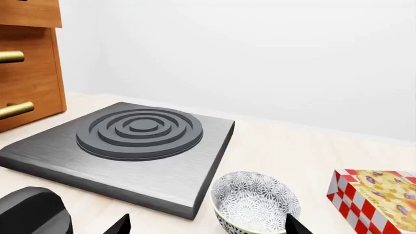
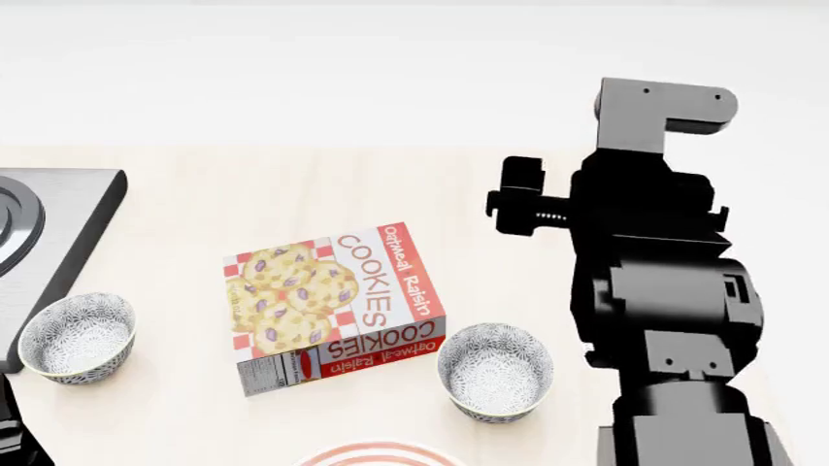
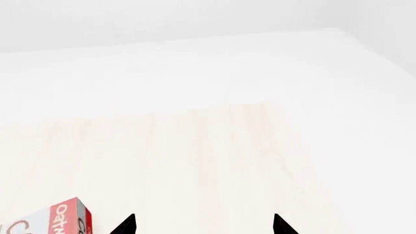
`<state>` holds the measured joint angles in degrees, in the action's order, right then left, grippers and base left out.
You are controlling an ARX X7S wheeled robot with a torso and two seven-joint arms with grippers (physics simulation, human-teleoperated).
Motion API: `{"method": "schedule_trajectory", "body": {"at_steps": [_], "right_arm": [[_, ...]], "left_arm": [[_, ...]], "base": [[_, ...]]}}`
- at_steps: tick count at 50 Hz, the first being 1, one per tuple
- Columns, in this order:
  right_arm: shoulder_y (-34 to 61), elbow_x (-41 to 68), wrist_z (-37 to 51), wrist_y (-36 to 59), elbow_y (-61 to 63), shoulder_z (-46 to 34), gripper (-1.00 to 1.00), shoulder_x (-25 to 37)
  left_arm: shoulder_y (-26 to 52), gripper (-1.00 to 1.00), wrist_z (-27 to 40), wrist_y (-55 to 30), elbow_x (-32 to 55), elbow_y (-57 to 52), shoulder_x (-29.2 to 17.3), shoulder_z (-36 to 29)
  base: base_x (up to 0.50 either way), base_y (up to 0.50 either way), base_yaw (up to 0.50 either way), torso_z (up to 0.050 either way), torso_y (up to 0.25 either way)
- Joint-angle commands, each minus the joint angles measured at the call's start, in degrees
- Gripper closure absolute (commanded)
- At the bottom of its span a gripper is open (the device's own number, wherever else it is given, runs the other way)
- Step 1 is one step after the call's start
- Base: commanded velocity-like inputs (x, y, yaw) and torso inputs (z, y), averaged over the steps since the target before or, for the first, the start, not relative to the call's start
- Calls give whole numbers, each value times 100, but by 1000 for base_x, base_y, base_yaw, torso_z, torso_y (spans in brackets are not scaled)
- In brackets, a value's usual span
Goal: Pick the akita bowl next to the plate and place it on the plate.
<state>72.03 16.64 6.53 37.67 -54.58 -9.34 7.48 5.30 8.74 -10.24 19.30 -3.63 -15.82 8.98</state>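
While the right arm [image 2: 654,291] hangs above the table's [image 2: 518,194] right side, its jaws spread on nothing, the akita bowl [image 2: 495,370] sits just beyond the plate [image 2: 380,454], right of the cookie box [image 2: 334,306]. Left jaws stand apart too, near a second bowl [image 1: 255,202] by the burner [image 1: 123,146].

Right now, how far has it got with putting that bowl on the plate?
Nothing is done yet. The akita bowl beside the plate sits on the table, right of the cookie box. Nothing is in hand: both wrist views show open, empty jaws. Reaching, gripping, lifting and setting it on the plate all remain.
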Motion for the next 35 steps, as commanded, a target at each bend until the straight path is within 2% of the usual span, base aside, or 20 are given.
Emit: {"method": "schedule_trajectory", "body": {"at_steps": [1, 10, 26, 35], "right_arm": [[812, -50, -469, -484, -2016, 40, -100, -161], [820, -58, -681, 42, -2032, 462, -100, -157], [710, -708, -678, 748, -2037, 1208, -100, -201], [619, -1018, -685, 789, -2038, 1639, -100, -226]], "left_arm": [[-9, -100, 24, -18, 27, -26, -18, -13], [-5, -100, 26, 10, 37, 4, -28, -26], [7, -100, 48, 28, 54, 30, -47, -51], [-9, -100, 69, 25, 71, 7, -58, -59]], "base": [[0, 0, 0, 0, 0], [0, 0, 0, 0, 0], [0, 0, 0, 0, 0], [0, 0, 0, 0, 0]]}}
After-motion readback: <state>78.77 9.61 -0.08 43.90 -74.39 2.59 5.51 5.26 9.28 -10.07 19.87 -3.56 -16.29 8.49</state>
